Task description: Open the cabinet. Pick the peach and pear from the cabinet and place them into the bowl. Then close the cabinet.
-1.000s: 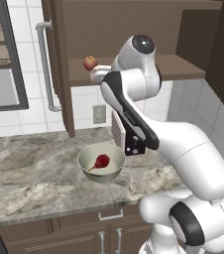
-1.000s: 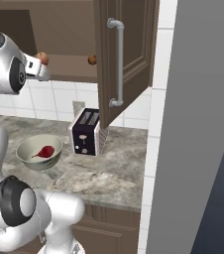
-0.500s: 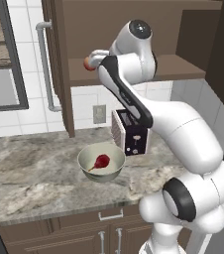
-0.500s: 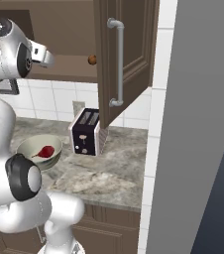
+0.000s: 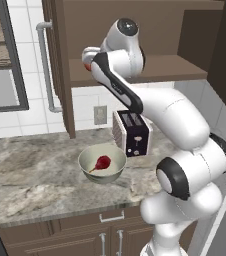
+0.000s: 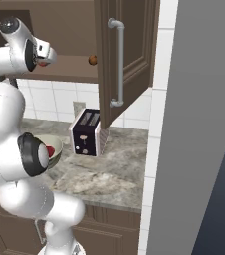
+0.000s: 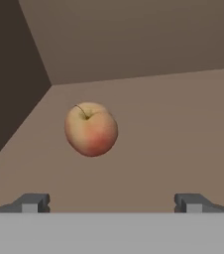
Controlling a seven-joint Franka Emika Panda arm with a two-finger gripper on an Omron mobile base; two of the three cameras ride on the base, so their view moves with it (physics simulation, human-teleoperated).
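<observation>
The cabinet (image 5: 155,70) stands open, both doors swung out. On its shelf (image 7: 173,129) lies the peach (image 7: 90,129), a little ahead of my open gripper (image 7: 111,201) and left of its centre line, with nothing between the fingertips (image 7: 32,202). From the left base view my hand covers most of the peach (image 5: 86,66), leaving a reddish edge. The deep red pear (image 5: 103,162) lies inside the pale bowl (image 5: 87,159) on the counter. In the right base view the bowl (image 6: 56,145) and pear (image 6: 50,151) peek out from behind my arm.
A dark toaster (image 5: 131,132) stands right behind the bowl. A small brown fruit (image 6: 92,60) sits on the shelf near the open right door (image 6: 129,50) with its long handle (image 6: 119,62). The left door's handle (image 5: 45,65) hangs left of the shelf. A grey wall rises at right.
My hand has swung left along the shelf to the peach and now covers it in the left base view. The jaws have stayed open; the pear and bowl have not moved.
</observation>
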